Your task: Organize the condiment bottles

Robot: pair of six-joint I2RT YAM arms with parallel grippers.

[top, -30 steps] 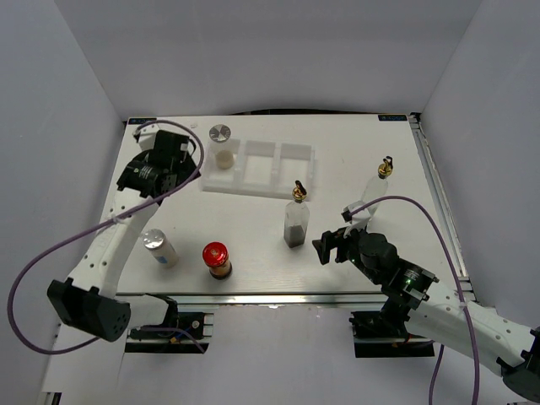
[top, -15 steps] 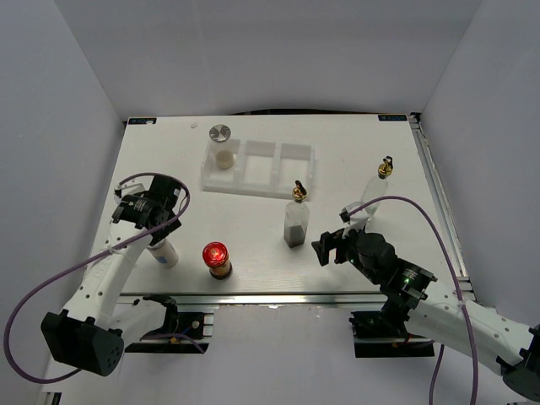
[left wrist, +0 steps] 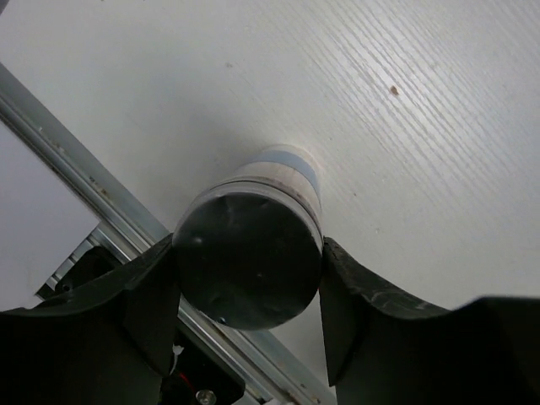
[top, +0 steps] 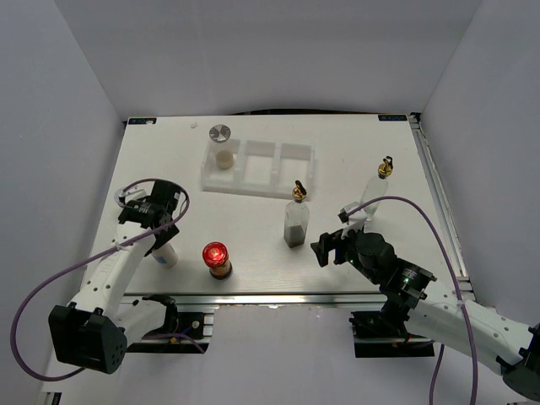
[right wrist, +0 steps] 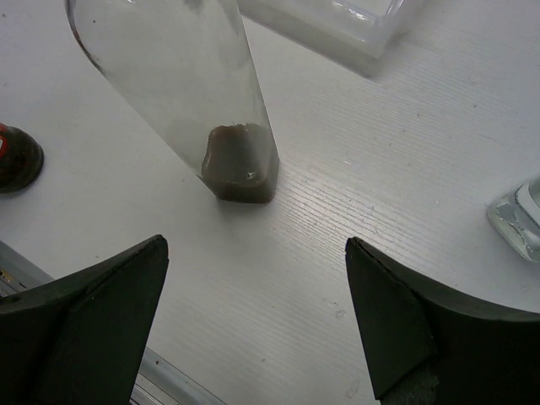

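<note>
Left wrist view: left tool (left wrist: 245,283) clamps silver-lidded jar (left wrist: 253,253), its label unreadable; right tool (right wrist: 255,253) gapes.

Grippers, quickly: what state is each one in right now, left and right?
Left gripper: closed on the silver-lidded jar.
Right gripper: open, holding nothing.

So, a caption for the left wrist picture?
Left gripper clamped on a silver-lidded jar standing on the table near its metal rail.
</note>
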